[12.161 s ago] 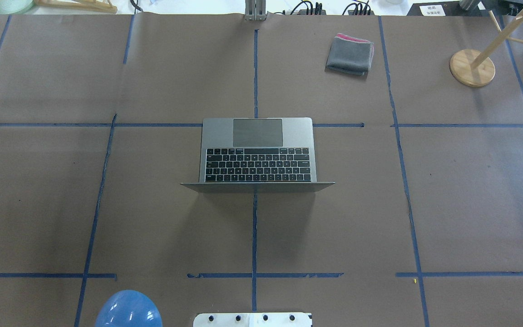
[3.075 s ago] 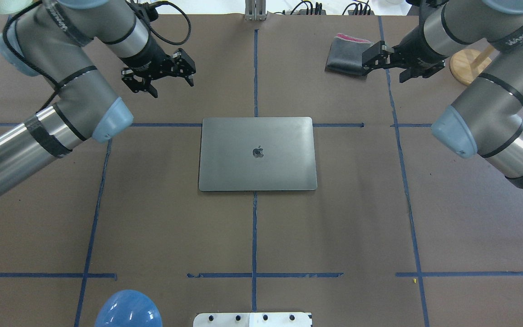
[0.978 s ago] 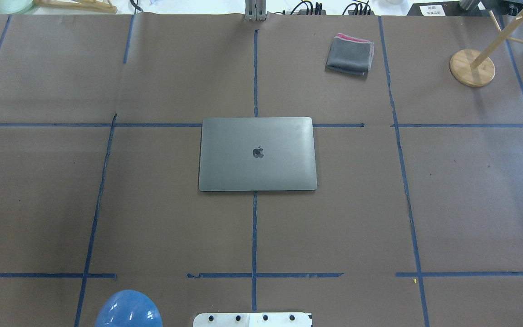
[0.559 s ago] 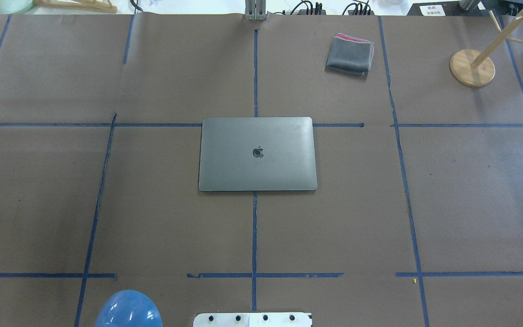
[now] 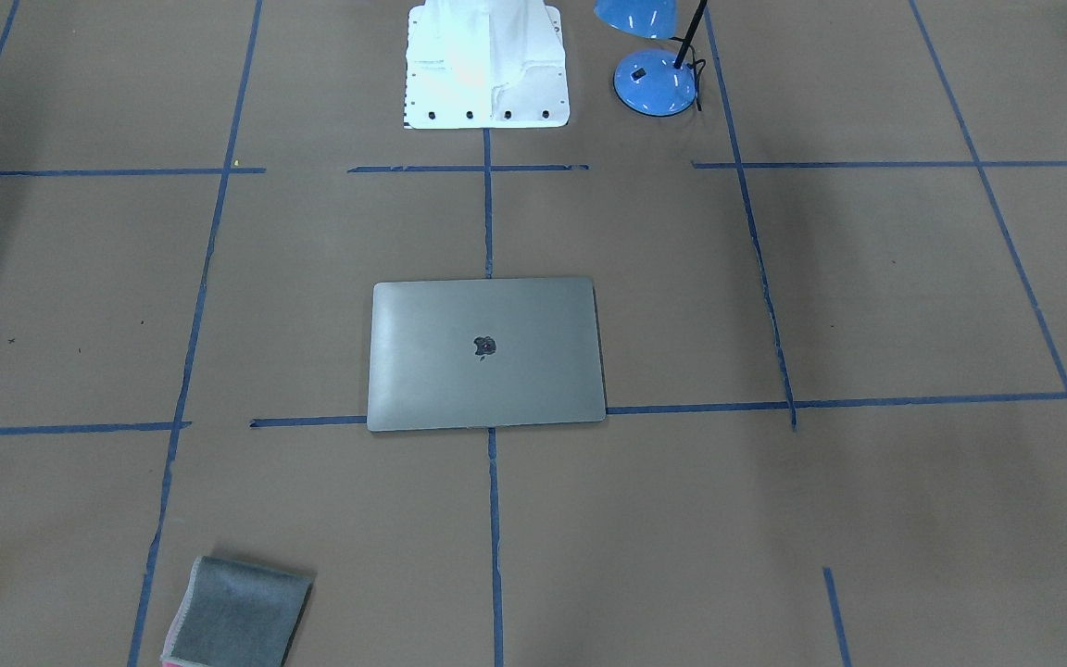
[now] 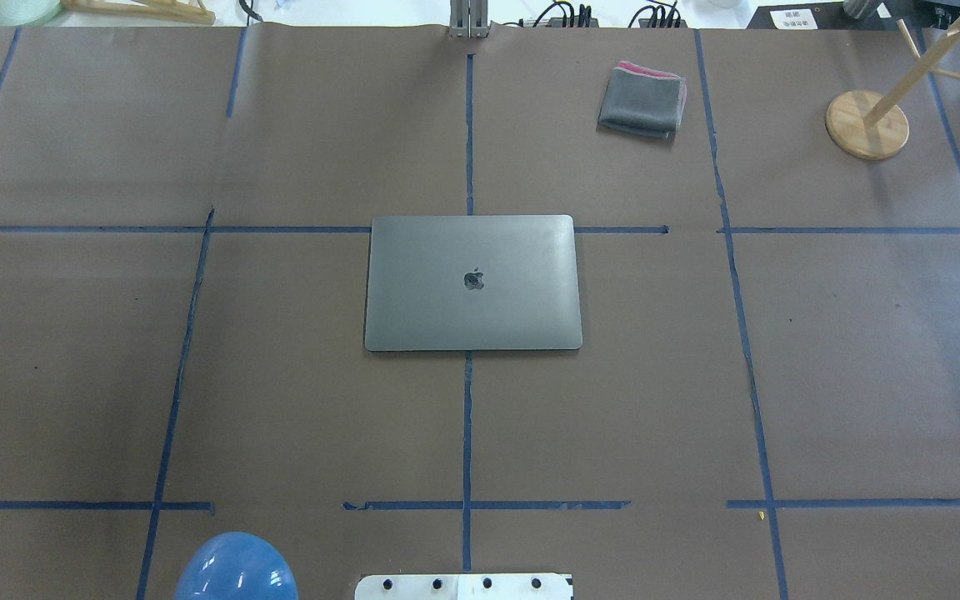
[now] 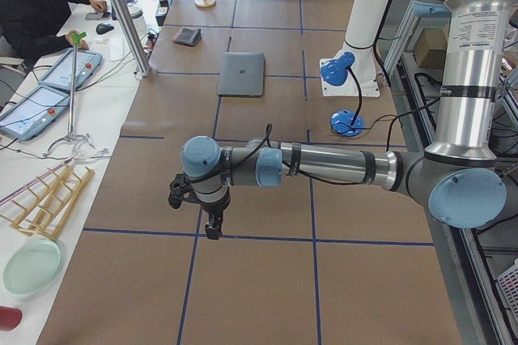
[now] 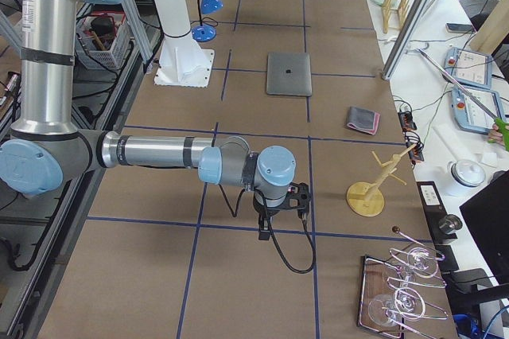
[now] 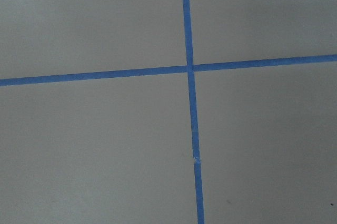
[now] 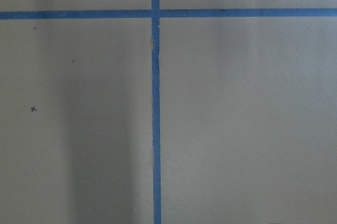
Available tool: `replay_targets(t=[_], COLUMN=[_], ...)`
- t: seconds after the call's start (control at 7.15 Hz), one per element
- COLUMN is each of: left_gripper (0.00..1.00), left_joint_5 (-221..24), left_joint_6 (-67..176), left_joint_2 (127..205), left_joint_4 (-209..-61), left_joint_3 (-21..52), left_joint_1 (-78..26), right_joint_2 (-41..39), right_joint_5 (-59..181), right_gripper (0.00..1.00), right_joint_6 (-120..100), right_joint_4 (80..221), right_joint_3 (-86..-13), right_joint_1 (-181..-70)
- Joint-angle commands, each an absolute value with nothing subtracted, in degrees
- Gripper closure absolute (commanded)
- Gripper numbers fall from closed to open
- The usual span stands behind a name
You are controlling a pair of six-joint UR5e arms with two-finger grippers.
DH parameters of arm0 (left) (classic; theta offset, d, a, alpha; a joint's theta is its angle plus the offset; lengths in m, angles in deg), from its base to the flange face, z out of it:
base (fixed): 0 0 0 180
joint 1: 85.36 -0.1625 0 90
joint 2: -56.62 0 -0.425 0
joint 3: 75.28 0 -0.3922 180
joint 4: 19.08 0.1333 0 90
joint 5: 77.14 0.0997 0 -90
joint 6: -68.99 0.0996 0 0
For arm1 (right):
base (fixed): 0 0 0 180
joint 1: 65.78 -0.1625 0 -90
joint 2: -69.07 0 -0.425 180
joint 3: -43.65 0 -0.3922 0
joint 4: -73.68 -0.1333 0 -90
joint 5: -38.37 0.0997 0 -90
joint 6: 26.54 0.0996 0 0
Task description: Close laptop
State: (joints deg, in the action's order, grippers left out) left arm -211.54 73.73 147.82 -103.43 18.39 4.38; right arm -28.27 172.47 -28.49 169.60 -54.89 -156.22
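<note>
My left claw (image 7: 206, 219) and right claw (image 8: 274, 216) hang at opposite table (image 6: 280, 400) ends, spread or pressed I cannot tell; the slim space-grey metal laptop (image 6: 472, 283) lies shut mid-table, needing no hold, I judge.

Brown-papered table (image 6: 280, 375) carries closed laptop (image 6: 472, 283), folded cloth (image 6: 642, 100), blue lamp (image 5: 654, 81)

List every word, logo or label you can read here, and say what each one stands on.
No words are legible.
Apple logo, no lettering: on the laptop lid.
On the white card at the overhead view's top right: print too small to read.
On the sticker on the left arm: print too blurred to read.
</note>
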Motion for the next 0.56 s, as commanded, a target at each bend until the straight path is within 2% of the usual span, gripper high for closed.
replay_targets(t=[0.0,0.42], left_gripper=[0.00,0.00], left_joint_5=[-211.5,-211.5], left_joint_6=[73.7,73.7], left_joint_2=[147.8,147.9], left_joint_4=[-103.5,-103.5], left_joint_3=[18.3,18.4], left_joint_1=[4.4,4.4], right_joint_2=[-28.1,-28.1], right_joint_5=[172.7,172.7], right_gripper=[0.00,0.00], right_joint_6=[-26.5,-26.5], right_joint_4=[169.6,169.5], right_joint_3=[-55.0,-55.1], right_joint_1=[-156.2,-156.2])
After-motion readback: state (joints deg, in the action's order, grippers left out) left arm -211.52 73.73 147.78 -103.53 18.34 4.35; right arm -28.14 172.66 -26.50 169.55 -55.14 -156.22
